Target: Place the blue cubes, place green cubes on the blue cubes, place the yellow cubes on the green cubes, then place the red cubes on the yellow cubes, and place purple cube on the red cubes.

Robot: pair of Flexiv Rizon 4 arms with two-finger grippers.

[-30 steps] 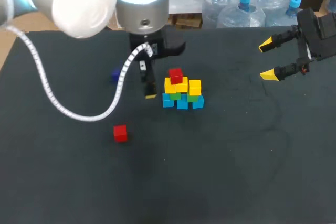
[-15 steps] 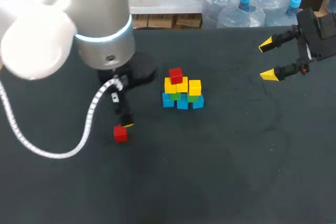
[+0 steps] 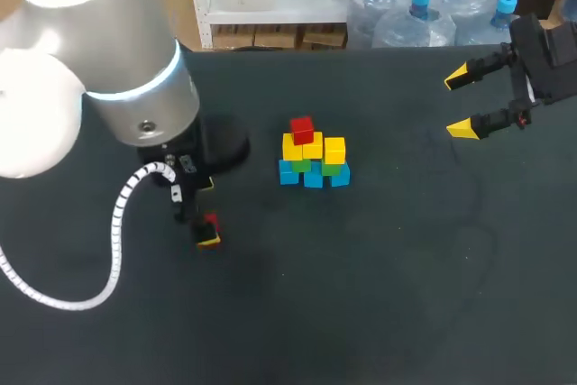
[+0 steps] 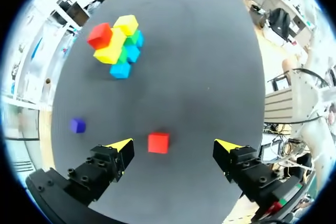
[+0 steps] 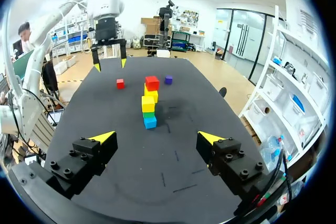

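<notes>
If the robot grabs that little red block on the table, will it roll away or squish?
The small red cube has flat faces and sits flat on the dark table, so it should slide rather than roll. Its crisp edges suggest it's rigid, so it likely won't squish. Being small, it's probably light for the open left hand.
</notes>
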